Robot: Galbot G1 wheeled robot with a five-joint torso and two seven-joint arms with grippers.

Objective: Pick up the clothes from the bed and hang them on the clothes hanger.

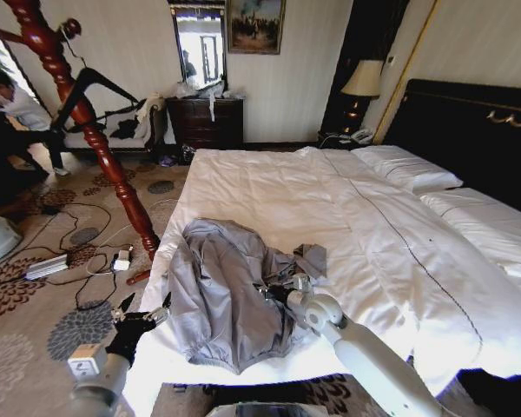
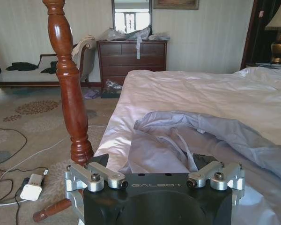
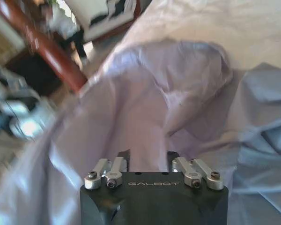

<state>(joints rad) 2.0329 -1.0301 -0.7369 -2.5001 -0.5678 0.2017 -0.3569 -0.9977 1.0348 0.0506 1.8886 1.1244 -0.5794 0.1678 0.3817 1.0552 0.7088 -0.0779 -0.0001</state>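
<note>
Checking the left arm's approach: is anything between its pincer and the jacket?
Nothing visible. The left pincer hangs open off the bed's near-left edge, with only bare sheet before the jacket. The right pincer is already at the fabric.

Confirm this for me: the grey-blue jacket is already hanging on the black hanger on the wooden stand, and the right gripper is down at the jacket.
Not right. The jacket still lies crumpled on the bed, near its foot corner; the black hanger on the wooden stand is bare. The head view shows this. The right gripper is indeed down at the jacket.
</note>
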